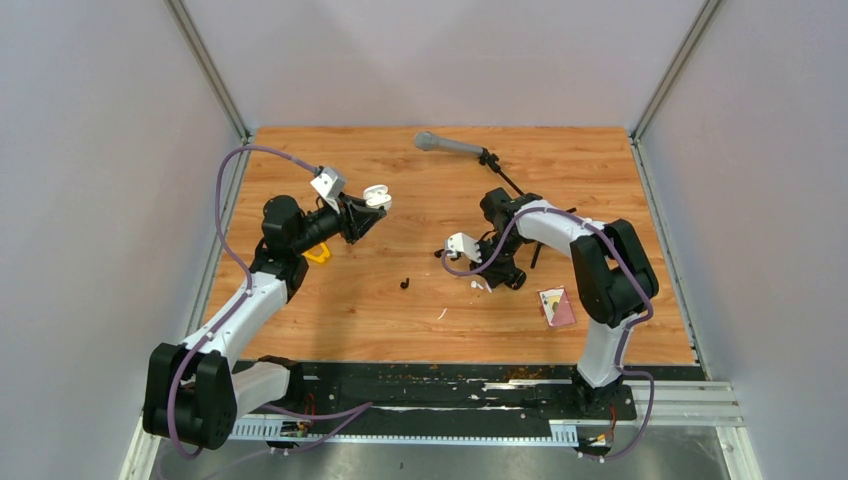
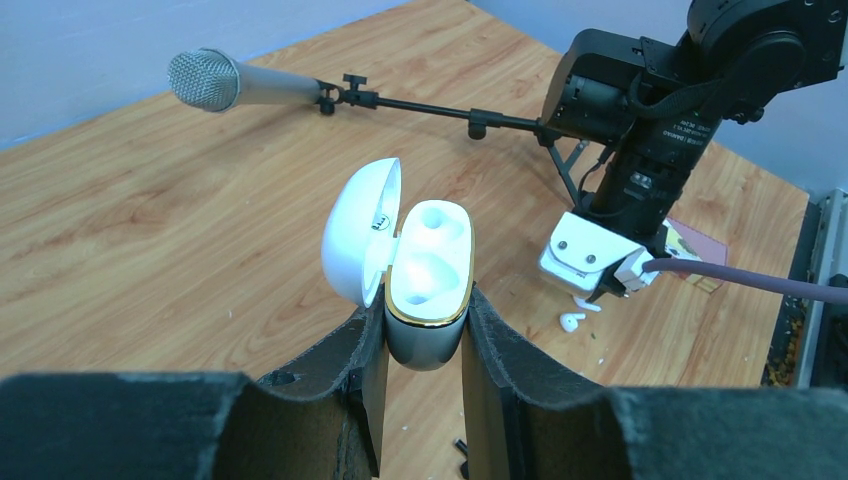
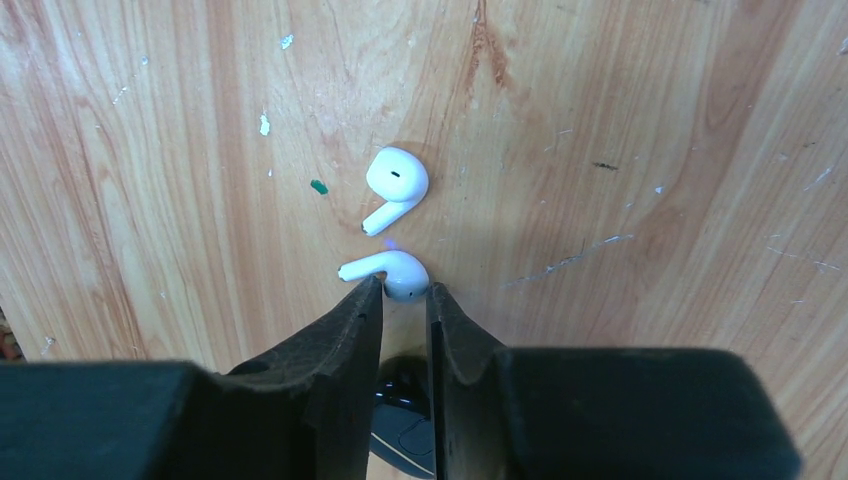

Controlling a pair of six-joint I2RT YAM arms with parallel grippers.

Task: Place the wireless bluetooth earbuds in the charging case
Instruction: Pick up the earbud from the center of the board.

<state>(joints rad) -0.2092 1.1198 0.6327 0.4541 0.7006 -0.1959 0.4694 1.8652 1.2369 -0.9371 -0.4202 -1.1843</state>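
nearest the arm bases, on the right, a pink card (image 1: 557,306) lies on the table (image 1: 340,330), with a thin white sliver (image 1: 441,314) left of it. a little farther in, one black earbud (image 1: 405,283) lies alone in the middle. just right of it the right gripper (image 3: 404,296) is down at the wood, its fingers nearly pressed together on the round head of a white earbud (image 3: 392,272), stem sticking out to the side. it looks like a pinch, though the earbud seems not yet off the table. a second white earbud (image 3: 397,184) lies just beside it, apart from the first and untouched. over on the left a yellow thing (image 1: 317,255) lies by the left arm. farther still, the left gripper (image 2: 425,318) hangs above the table, clamped on the lower body of the case (image 2: 430,250), lid swung open, mouth tilted toward the right arm. both wells look bare. a microphone (image 1: 450,145) on its stand lies at the far edge.

step in hand, as i judge it: picking the first white earbud, with nothing in the case. next the right arm would need to lift without letting that small head slip, carry it left to the case, turn the stem down to line up with the matching well, and ease it in while the left arm holds steady.
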